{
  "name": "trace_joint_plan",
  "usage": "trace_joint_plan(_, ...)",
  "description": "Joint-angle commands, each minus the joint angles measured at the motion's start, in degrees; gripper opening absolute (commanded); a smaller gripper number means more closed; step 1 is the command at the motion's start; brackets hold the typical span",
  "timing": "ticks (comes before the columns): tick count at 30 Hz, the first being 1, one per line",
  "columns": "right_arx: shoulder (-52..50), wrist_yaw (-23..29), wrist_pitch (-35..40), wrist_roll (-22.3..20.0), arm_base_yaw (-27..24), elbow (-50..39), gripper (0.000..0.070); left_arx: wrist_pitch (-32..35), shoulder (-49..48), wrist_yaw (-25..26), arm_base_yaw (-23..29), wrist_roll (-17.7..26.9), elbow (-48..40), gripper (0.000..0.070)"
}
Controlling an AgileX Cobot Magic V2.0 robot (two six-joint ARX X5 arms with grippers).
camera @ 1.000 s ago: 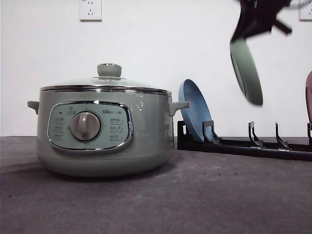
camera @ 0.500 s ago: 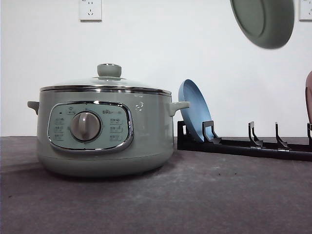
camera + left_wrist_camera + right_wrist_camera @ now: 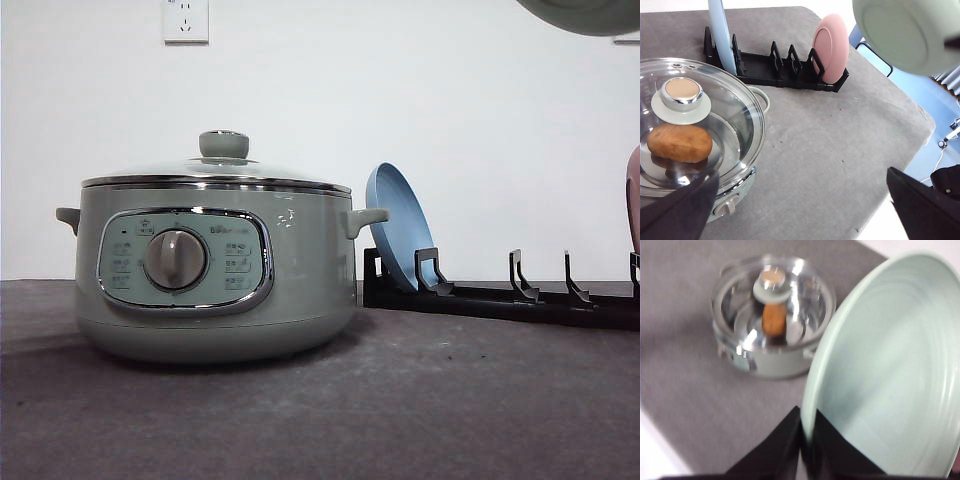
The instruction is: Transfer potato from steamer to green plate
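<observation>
— Was there anything readable on the large round pale sage-green electric steamer (image 3: 212, 262)?

— Only on its chrome-rimmed control panel (image 3: 185, 261), on the near side. Just above and to the right of the central dial (image 3: 176, 259) stood a short line of brand lettering, too small to make out letter by letter.

— And the marks around the dial?

— Small icons with tiny captions sat in two columns, left and right of it. None could be read.

— Anything on the white wall socket (image 3: 185, 19) on the far wall?

— It carried no legible marking. The plates and the black plate rack (image 3: 500, 295) at the right bore no text either.
</observation>
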Motion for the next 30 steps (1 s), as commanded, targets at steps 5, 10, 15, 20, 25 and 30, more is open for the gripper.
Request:
trace_joint_plan(5, -0.3, 5.4, 1.2, 7.2, 7.6, -8.2, 0.0001, 0.3, 0.5, 0.3, -0.3, 0.7, 1.3, 0.07)
trace_joint_plan(10, -0.4, 5.9, 6.6, 12.1, 12.0, -18.1, 0.0001, 0.2, 0.6, 0.3, -0.3, 0.7, 1.3, 0.07)
trace_joint_plan(15, -0.1, 10.5, 9.7, 19.2, 16.3, -27.0, 0.0001, 0.2, 0.6, 0.3, -0.3, 0.7, 1.3, 0.07)
trace_joint_plan(20, 0.5, 16.2, 11.2, 22.6, 20.0, -33.3, 0.0001, 0.2, 0.6, 0.3, -0.3, 0.7, 1.3, 0.07)
trace_joint_plan(25, 2.2, 16.4, 15.4, 22.6, 22.3, -38.3, 0.0001, 0.3, 0.7, 0.3, -0.3, 0.7, 1.3, 0.07)
trace_joint_plan(30, 6.1, 16.6, 19.1, 22.4, 23.5, -41.2, 0.0001, 0.3, 0.7, 0.3, -0.3, 0.7, 1.3, 0.07)
